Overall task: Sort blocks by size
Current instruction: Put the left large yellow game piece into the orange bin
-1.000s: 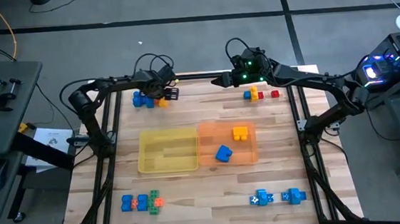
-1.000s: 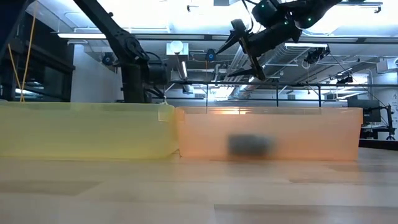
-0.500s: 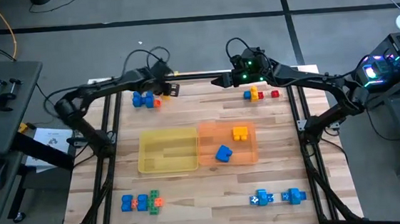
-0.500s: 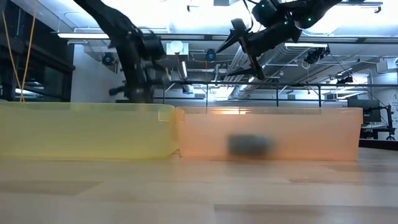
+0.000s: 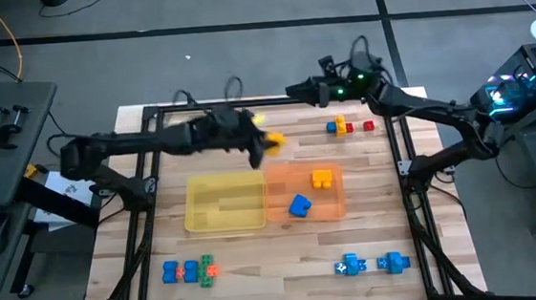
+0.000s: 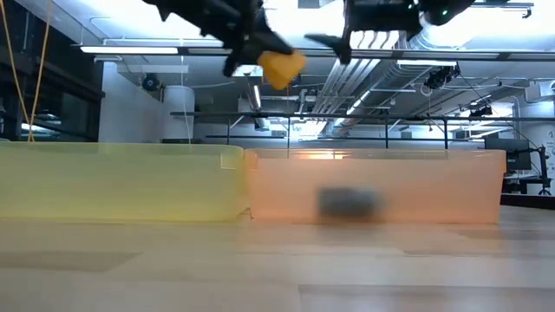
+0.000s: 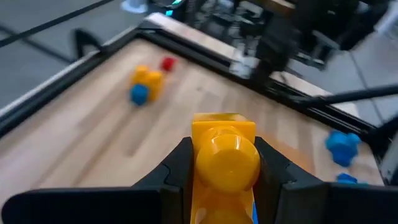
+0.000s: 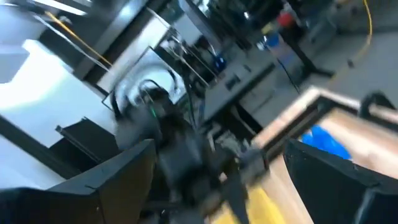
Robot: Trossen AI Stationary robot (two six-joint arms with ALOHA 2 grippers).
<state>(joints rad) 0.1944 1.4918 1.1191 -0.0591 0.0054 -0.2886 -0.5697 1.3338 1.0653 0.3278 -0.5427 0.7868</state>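
Observation:
My left gripper is shut on a yellow block, high above the table over the far edge of the two trays; the low view shows the yellow block in the air. My right gripper hangs open and level over the table's far edge, touching nothing. A yellow block and a blue block lie in the orange tray. Beside it stands the yellow tray. My left gripper pinches the yellow block by two opposite sides between its two fingers. The fingers come from the table's left, slanting a little downward. The block is lifted clear of the table and trays, and its front part sticks out past the fingertips.
Small blocks in yellow, blue and red lie at the far right. A mixed cluster sits at the near left and blue blocks at the near right. More blue blocks show in the right wrist view. A dark frame rims the table.
My left gripper has taken the yellow block from the far-left cluster, lifted it clear and swung it toward the table's right, to above the trays, tipping from downward to nearly level. My right gripper has risen a little and tipped up to level.

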